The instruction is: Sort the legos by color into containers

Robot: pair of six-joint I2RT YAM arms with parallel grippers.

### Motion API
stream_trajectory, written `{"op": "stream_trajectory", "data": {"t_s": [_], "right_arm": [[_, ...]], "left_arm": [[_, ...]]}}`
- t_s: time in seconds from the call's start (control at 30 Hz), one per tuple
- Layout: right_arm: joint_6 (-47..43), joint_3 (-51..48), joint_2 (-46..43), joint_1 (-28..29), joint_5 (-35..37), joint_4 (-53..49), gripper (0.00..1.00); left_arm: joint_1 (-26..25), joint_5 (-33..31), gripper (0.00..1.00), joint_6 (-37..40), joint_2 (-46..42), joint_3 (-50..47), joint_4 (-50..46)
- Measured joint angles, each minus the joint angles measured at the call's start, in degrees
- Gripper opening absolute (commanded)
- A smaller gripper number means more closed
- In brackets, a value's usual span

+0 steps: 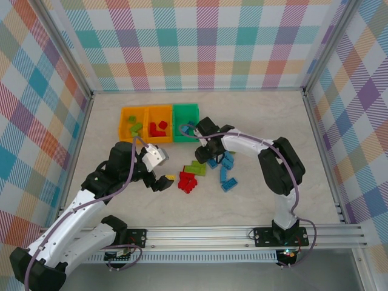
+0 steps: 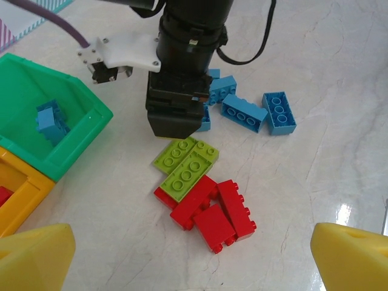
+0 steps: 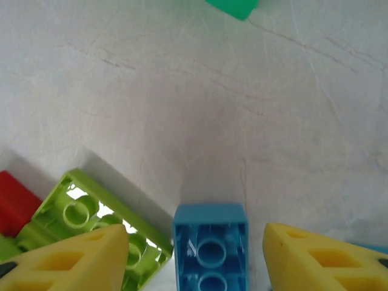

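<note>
While the right gripper (image 3: pixel 194 239) straddles a blue brick (image 3: pixel 210 248) just short of the green bin (image 3: pixel 233 6), its jaws stand open with a gap on either side, gripping nothing yet. The left gripper (image 2: pixel 194 260), farther from the bin, gapes wide and empty. A lime brick (image 3: pixel 91 212) lies hard by the blue one; a closing finger could catch it and skew the grasp. No writing is legible.
</note>
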Motion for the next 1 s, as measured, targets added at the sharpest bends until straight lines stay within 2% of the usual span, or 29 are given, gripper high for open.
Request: {"op": "stream_trajectory", "data": {"t_s": [0.43,0.63,0.83,1.0], "right_arm": [[0.1,-1.9,1.9,-0.1,1.6,0.3,0.35],[0.3,-4.0,-5.9,-0.1,1.6,2.0,0.28],[1.5,-4.1,-16.6,-0.1,0.0,13.9,0.28],[1.5,-0.2,-12.0,-0.1,1.3,26.1,0.29]], "left_arm": [[0.0,-0.3,1.00,0.2,0.3,0.0,0.0],[0.0,-0.3,1.00,0.4,0.2,0.0,0.0],[-0.3,-2.4,1.00,0.4,-0.2,-0.3,0.2],[-0.3,-5.4,1.00,0.4,-0.9,-0.3,0.2]]}}
